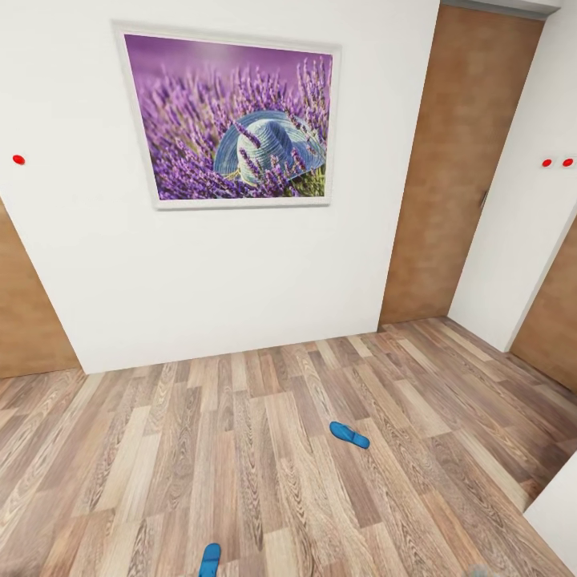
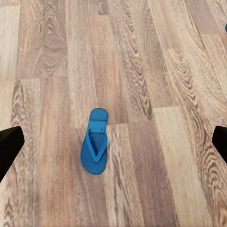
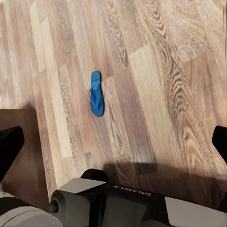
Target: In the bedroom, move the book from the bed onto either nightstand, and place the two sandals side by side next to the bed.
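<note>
Two bright blue sandals lie apart on the wood-plank floor in the head view: one sandal [image 1: 349, 435] in the middle of the floor, the other sandal [image 1: 210, 559] at the near edge of the picture. My left gripper [image 2: 113, 144] is open high above a sandal [image 2: 95, 142] with nothing between its dark fingertips [image 2: 9, 147]. My right gripper [image 3: 113, 144] is also open and empty, with a sandal [image 3: 96, 93] on the floor well beyond it. The book, the bed and the nightstand are out of view.
A white wall with a framed lavender picture [image 1: 232, 119] faces me. Light-brown doors stand at the right [image 1: 453, 168] and far left [image 1: 28, 312]. A pale corner [image 1: 554, 513] juts in at the lower right. My grey base [image 3: 123, 205] shows in the right wrist view.
</note>
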Robot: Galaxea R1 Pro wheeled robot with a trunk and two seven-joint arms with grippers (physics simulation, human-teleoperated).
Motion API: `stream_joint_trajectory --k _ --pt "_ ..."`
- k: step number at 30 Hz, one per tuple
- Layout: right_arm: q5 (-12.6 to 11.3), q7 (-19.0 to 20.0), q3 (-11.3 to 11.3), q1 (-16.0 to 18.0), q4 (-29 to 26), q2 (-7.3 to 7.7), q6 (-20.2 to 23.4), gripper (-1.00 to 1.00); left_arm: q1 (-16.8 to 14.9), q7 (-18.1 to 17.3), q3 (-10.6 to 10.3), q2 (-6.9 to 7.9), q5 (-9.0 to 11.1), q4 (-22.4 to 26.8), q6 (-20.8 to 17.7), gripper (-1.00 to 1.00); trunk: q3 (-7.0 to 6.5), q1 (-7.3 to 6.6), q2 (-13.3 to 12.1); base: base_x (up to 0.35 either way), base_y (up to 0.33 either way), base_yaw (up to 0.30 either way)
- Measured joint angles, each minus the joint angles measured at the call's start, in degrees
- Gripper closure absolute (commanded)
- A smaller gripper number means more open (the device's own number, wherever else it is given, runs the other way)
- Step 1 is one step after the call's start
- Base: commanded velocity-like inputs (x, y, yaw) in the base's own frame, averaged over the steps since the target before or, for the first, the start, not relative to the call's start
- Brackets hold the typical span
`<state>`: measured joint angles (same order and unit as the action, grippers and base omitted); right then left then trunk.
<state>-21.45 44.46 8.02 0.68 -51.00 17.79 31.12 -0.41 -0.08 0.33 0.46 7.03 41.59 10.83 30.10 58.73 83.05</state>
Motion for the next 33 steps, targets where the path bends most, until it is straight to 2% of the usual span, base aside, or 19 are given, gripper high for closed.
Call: stream_joint_trajectory --k 2,5,9,11,12,14,15,17,18,21,23,27,28,29,31,32,33 --pt "-1.6 0.1 0.4 0.0 -0.4 0.79 1.8 -1.00 0.0 0.0 0.0 0.02 0.0 0.0 0.0 -1.00 0.00 0.00 0.0 0.000 0.000 0.000" --pt "-6.9 0.2 1.1 0.7 -1.3 3.25 8.9 -1.00 0.0 0.0 0.0 0.05 0.0 0.0 0.0 -1.00 0.00 0.00 0.0 0.000 0.000 0.000" --pt "-8.7 0.2 1.3 3.7 -1.9 4.05 11.3 -1.00 0.0 0.0 0.0 0.06 0.0 0.0 0.0 -1.00 0.00 0.00 0.0 0.000 0.000 0.000" --pt "-9.4 0.2 1.4 5.1 -1.9 5.34 12.2 -1.00 0.0 0.0 0.0 0.05 0.0 0.1 0.0 -1.00 0.00 0.00 0.0 0.000 0.000 0.000" --pt "-10.4 0.2 1.7 5.7 -1.9 6.64 13.0 -1.00 0.0 0.0 0.0 0.07 0.0 0.1 0.0 -1.00 0.00 0.00 0.0 0.000 0.000 0.000" --pt "-12.3 0.2 2.2 6.0 -1.8 7.88 14.0 -1.00 0.0 0.0 0.0 0.09 -0.1 0.1 0.0 -1.00 0.00 0.00 0.0 0.000 0.000 0.000" --pt "-15.1 0.2 2.9 6.3 -1.8 8.69 14.9 -1.00 0.0 0.0 0.0 0.09 -0.1 0.1 0.0 -1.00 0.00 0.00 0.0 0.000 0.000 0.000" --pt "-18.6 0.2 3.6 6.4 -1.8 9.24 15.6 -1.00 0.0 0.0 0.0 0.07 -0.1 0.1 0.0 -1.00 0.00 0.00 0.0 0.000 0.000 0.000" --pt "-21.8 0.2 4.0 6.5 -1.7 9.60 16.0 -1.00 0.0 0.0 0.0 0.06 -0.1 0.1 0.0 -1.00 0.00 0.00 0.0 0.000 0.000 0.000" --pt "-26.6 0.1 4.4 6.6 -1.7 10.03 16.5 -1.00 0.0 0.0 0.0 0.03 -0.2 0.2 0.0 -1.00 0.00 0.00 0.0 0.000 0.000 0.000" --pt "-28.3 0.1 4.6 6.6 -1.8 10.18 16.7 -1.00 0.0 0.0 0.0 -0.04 -0.2 0.7 0.0 -1.00 0.00 0.00 0.0 0.010 0.000 0.000" --pt "-29.5 0.1 4.7 6.7 -1.9 10.25 16.9 -1.00 -0.1 0.2 0.0 -0.12 -0.2 4.8 -0.7 -1.00 0.00 -0.01 0.0 0.078 0.000 0.000" --pt "-29.7 0.1 4.8 6.7 -1.9 10.25 16.9 -1.00 -0.1 0.3 0.0 -0.16 -0.3 7.6 -1.8 -1.00 0.00 -0.01 0.0 0.116 0.000 0.000" --pt "-29.9 0.1 4.8 6.7 -1.9 10.25 16.9 -1.00 -0.2 0.3 -0.1 -0.21 -0.3 11.9 -5.3 -1.00 -0.01 -0.01 0.0 0.093 0.000 0.000" --pt "-30.0 0.1 4.8 6.7 -1.9 10.25 16.9 -1.00 -0.2 0.4 -0.1 -0.29 -0.3 15.6 -9.4 -1.00 0.00 -0.01 0.0 0.061 0.000 0.000" --pt "-30.0 0.1 4.8 6.7 -1.9 10.25 16.9 -1.00 -0.3 0.4 -0.2 -0.42 -0.3 19.3 -13.7 -1.00 -0.01 -0.01 0.0 0.038 0.000 0.000" --pt "-30.0 0.1 4.8 6.7 -1.9 10.25 16.9 -1.00 -0.4 0.5 -0.2 -0.48 -0.3 21.5 -16.2 -1.00 0.00 -0.01 0.0 0.024 0.000 0.000"
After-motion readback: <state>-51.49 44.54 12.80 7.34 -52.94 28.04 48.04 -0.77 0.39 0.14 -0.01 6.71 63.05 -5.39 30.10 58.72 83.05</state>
